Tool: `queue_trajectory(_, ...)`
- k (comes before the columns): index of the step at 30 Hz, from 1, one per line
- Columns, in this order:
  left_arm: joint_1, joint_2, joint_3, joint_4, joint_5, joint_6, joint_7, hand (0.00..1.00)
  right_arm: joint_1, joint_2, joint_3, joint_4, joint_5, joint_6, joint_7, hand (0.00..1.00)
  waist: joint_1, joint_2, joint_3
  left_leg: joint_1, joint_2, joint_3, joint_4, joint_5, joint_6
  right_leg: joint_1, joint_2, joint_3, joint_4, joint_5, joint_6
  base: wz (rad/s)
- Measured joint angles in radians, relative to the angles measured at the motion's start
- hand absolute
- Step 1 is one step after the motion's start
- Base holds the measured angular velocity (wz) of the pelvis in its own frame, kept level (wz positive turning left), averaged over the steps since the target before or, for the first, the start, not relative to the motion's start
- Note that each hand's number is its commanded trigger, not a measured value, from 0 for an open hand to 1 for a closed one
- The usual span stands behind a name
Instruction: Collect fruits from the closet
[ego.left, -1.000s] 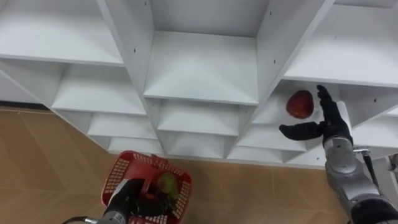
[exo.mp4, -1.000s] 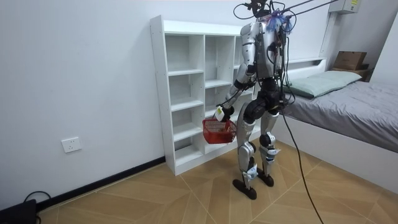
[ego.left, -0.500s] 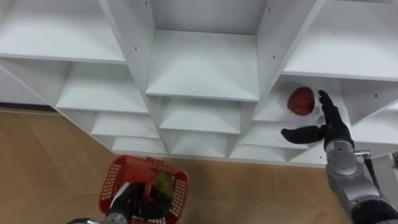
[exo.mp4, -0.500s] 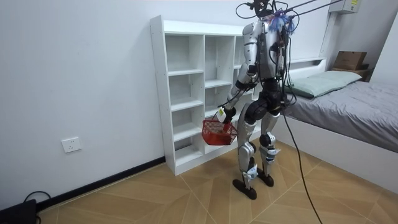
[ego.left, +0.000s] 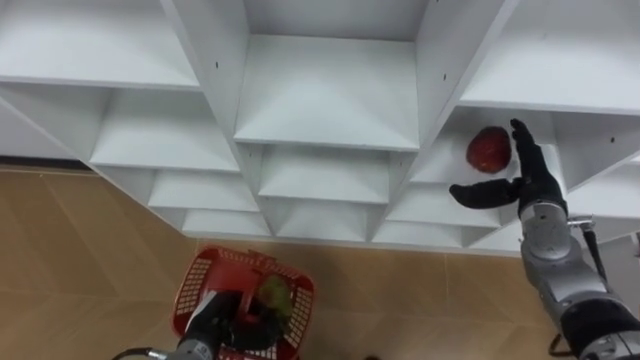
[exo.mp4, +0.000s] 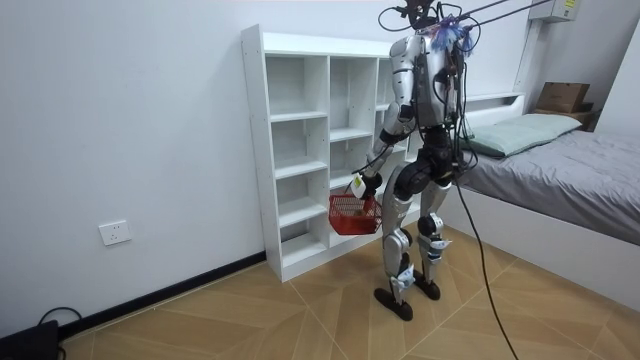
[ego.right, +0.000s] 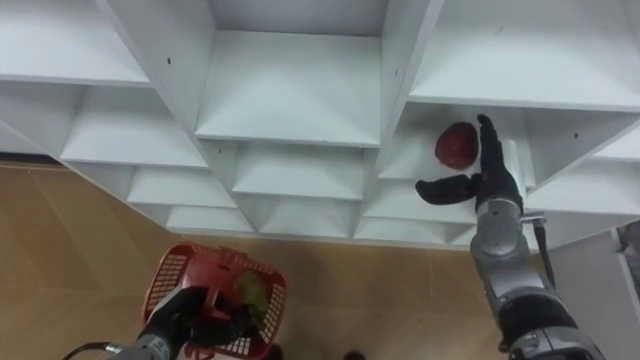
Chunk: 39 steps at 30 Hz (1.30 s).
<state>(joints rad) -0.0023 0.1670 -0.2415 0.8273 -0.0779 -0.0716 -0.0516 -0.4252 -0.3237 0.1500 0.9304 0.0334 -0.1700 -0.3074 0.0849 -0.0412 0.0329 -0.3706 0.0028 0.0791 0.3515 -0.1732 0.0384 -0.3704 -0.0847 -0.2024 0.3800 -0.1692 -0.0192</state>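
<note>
While the robot stands facing the white closet (ego.left: 330, 100), the red apple (ego.left: 489, 148) lies on a shelf at the upper right of the left eye view. The right robot hand (ego.left: 527, 188) is just beside it, fingers straight and thumb spread wide, holding nothing. At the lower left, the left robot hand (ego.left: 213, 320) is curled round the handle of the red basket (ego.left: 190, 285), which contains a green fruit (ego.left: 272, 294). The apple is judged firm, smooth, fairly light and liable to roll or bruise; a grasp should wrap its widest girth, thumb opposite fingers.
</note>
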Motion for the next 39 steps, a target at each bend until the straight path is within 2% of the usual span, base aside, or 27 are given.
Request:
queue_trajectory(14,-0.028,-0.001,-0.018,0.018,-0.008,-0.001,0.002,1.00,-0.010,0.008,-0.017,-0.069,-0.008,-0.004,-0.087,0.00,0.003,-0.015,0.0097,-0.008,-0.001,0.003,0.005,0.001,0.000,-0.016,-0.002,0.006,0.015,-0.006,-0.001,-0.01)
queue_trajectory(31,-0.029,-0.005,-0.018,-0.003,-0.009,-0.001,0.002,1.00,-0.009,0.013,-0.015,-0.118,-0.050,-0.004,-0.121,0.00,0.003,-0.017,0.0078,-0.020,-0.001,0.003,0.009,0.001,-0.001,-0.030,-0.002,0.007,0.022,-0.007,-0.002,0.00)
queue_trajectory(39,-0.029,-0.002,-0.054,-0.003,-0.032,0.000,0.004,1.00,-0.009,0.013,-0.011,-0.118,-0.045,-0.001,-0.119,0.00,0.003,-0.020,0.0077,-0.032,0.000,0.005,0.020,0.001,-0.001,-0.042,-0.003,0.011,0.032,-0.007,-0.002,0.00)
